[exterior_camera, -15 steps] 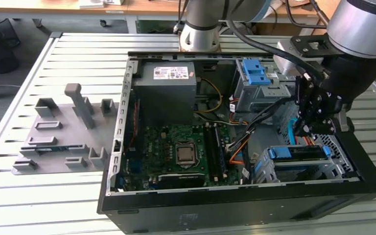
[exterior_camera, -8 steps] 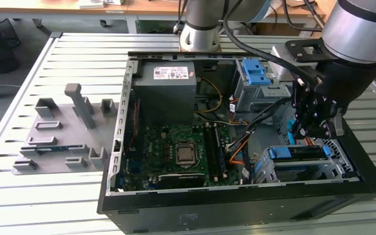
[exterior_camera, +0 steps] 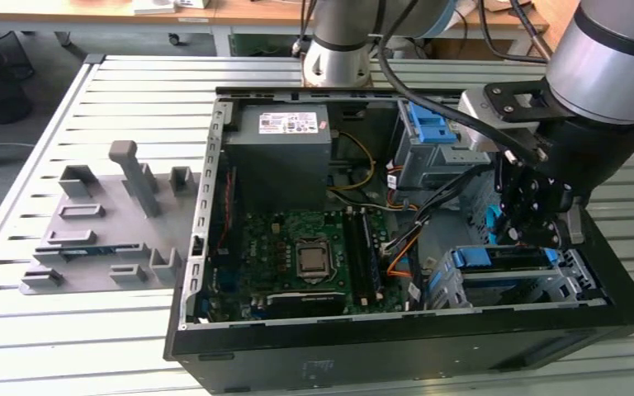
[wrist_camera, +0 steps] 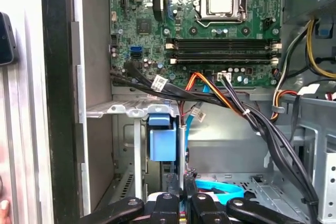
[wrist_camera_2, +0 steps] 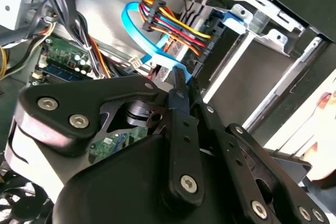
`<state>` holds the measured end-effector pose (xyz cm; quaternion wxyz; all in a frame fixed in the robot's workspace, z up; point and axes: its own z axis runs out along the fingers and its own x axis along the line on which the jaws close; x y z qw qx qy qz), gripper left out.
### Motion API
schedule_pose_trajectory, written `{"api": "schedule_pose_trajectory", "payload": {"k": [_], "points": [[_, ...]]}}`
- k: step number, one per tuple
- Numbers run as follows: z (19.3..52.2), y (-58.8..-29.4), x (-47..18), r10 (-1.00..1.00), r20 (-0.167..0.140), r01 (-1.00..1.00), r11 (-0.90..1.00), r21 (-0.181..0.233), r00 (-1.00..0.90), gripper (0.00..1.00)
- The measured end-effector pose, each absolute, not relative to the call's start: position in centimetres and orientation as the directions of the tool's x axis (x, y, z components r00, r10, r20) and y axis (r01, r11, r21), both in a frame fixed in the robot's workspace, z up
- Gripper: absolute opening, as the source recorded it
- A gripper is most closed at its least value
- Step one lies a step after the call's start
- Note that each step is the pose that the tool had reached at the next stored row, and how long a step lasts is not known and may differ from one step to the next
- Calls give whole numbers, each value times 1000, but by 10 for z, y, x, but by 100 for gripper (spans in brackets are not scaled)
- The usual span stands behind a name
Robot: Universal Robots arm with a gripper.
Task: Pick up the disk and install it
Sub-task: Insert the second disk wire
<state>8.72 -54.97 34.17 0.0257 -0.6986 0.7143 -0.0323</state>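
Observation:
The disk point(exterior_camera: 507, 257) sits in the drive cage at the near right corner of the open computer case point(exterior_camera: 405, 330), its blue carrier bracket framing it. In the first wrist view the bracket's blue end point(wrist_camera: 161, 140) stands in the cage slot under a silver rail. My gripper point(exterior_camera: 540, 238) reaches down into the case just above the cage. In both wrist views its black fingers point(wrist_camera_2: 178, 95) lie almost together, the tips point(wrist_camera: 184, 178) close beside the blue bracket. Something thin is most likely held between them.
A blue data cable point(wrist_camera_2: 137, 30) and a coloured power cable bundle point(wrist_camera_2: 173, 24) loop near the fingertips. The grey power-supply box point(exterior_camera: 284, 153), the motherboard point(exterior_camera: 300, 256) and another blue carrier point(exterior_camera: 432, 132) lie inside the case. A grey fixture point(exterior_camera: 108, 223) stands on the slatted table.

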Motion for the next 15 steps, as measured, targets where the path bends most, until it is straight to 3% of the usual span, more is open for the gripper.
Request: {"api": "schedule_pose_trajectory", "payload": {"k": [15], "points": [[334,-557,87,-1000,7,-996,27,-87,-28,16]]}}
